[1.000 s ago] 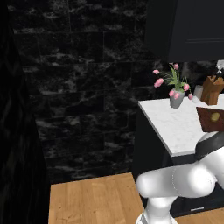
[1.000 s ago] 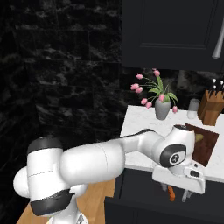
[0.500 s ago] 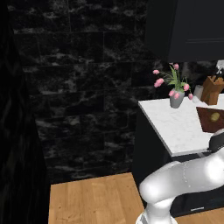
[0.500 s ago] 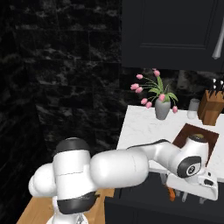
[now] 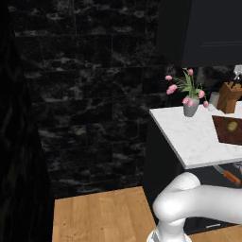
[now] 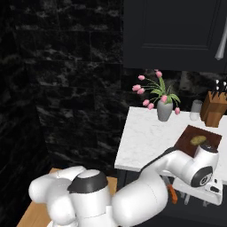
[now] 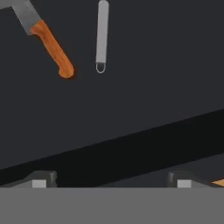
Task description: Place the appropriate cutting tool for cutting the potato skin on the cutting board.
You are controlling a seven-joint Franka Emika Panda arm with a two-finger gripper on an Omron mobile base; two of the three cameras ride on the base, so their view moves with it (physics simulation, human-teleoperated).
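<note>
Jaws open, empty, hovering over an open drawer [image 7: 131, 109] below the counter's [image 6: 146, 142] front edge. Potato [image 6: 198, 140] on cutting board [image 6: 186, 141] near the counter's right edge. Risk: grabbing orange-handled knife [image 7: 52, 48] instead of slim grey tool [image 7: 102, 35] beside it.

Arm stretched low and forward, pincer open

The white arm [image 6: 146, 199] reaches from its base out under the edge of the table [image 6: 146, 137], its dark-jointed wrist [image 6: 203, 168] bent just below that edge. The pincer [image 7: 111, 180] hangs below the table edge, its two dark fingertips [image 7: 41, 179] standing well apart with nothing between them. In the left base view the arm [image 5: 198, 208] runs sideways below the table edge.
</note>
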